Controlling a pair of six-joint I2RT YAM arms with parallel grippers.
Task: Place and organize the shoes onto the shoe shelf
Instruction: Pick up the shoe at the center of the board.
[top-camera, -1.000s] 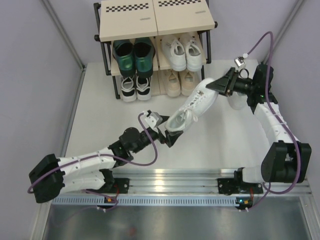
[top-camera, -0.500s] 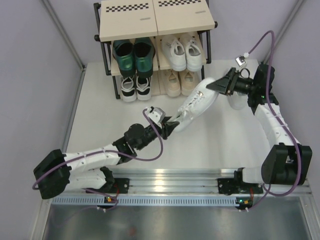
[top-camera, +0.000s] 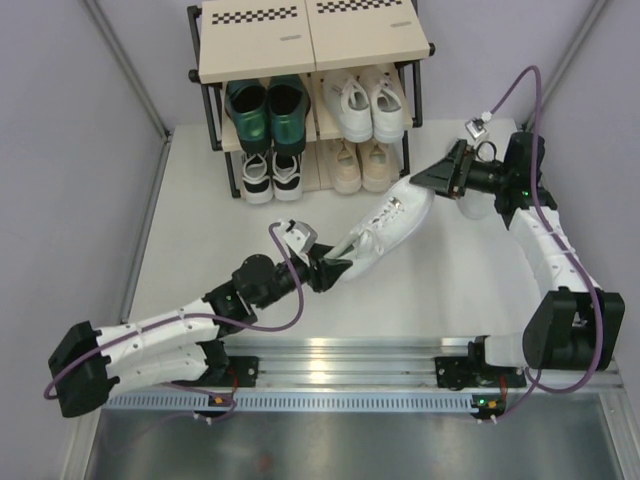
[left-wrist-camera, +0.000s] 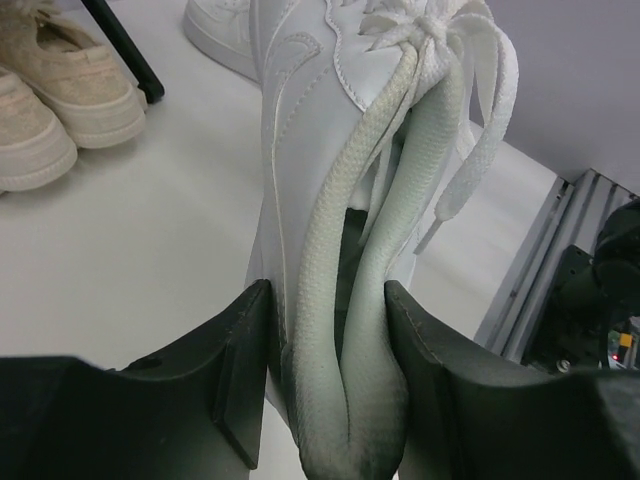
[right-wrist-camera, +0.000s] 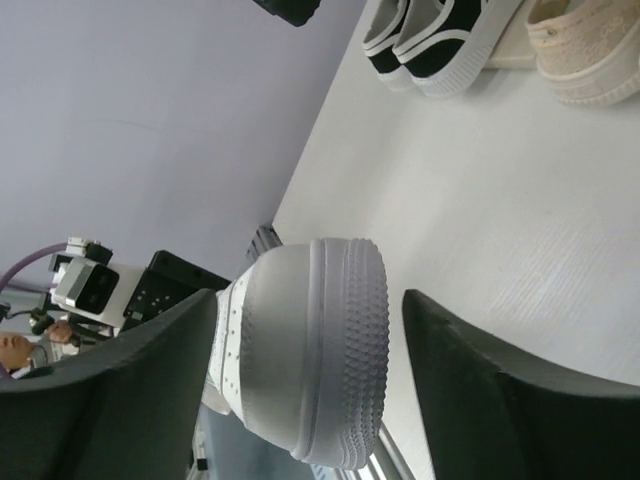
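Left wrist view: the white sneaker (left-wrist-camera: 300, 150) runs off the top edge, so does a second white shoe (left-wrist-camera: 215, 30); beige sneakers (left-wrist-camera: 60, 90) are cut at the left. From above, shelf (top-camera: 310, 45) boards hide the far ends of the stored pairs (top-camera: 360, 105).

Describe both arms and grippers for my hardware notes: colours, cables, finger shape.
The left arm and right arm have white shells with black joints and bases. A purple cable loops along each. The left gripper and right gripper are black, with broad wedge-shaped fingers.

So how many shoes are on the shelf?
8: green heeled pair and white pair on the shelf's middle tier; black-and-white pair and beige pair on the bottom.
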